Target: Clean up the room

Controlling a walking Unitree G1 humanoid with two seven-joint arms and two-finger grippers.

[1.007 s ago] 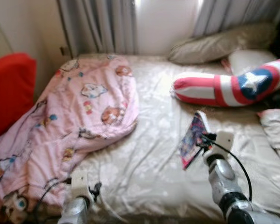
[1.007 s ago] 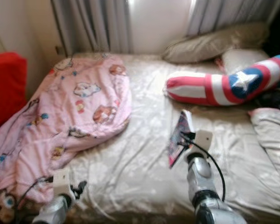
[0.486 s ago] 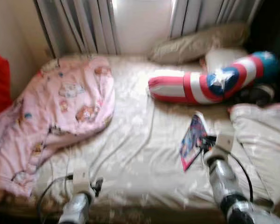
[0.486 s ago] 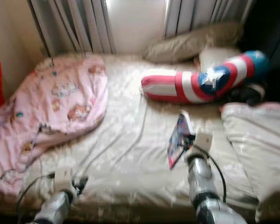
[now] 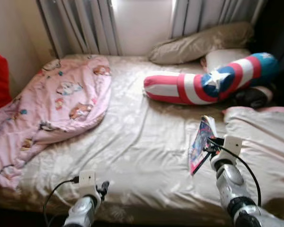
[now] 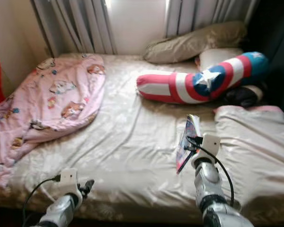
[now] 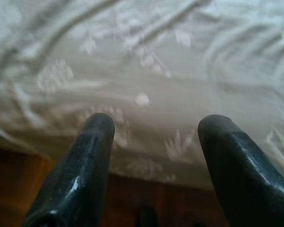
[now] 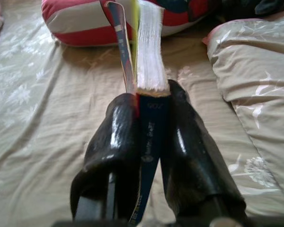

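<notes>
Right gripper (image 8: pixel 149 106): fingers pinched on the spine of a colourful book (image 5: pixel 200 144), held on edge above the right side of the bed (image 5: pixel 137 142). Left gripper (image 7: pixel 154 127): fingers spread, gripping nothing, at the near edge of the sheet. Pink cartoon blanket (image 5: pixel 47 109) bunched far left; star-and-stripes bolster pillow (image 5: pixel 208 85) far right.

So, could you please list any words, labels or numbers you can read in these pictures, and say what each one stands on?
Book held upright in the right hand: faint marks on the spine, too blurred to read.
Book cover: colourful print, too small and blurred to read.
Long cushion: a white star on a blue ring, no words.
Pink blanket: cartoon figures, no legible text.
</notes>
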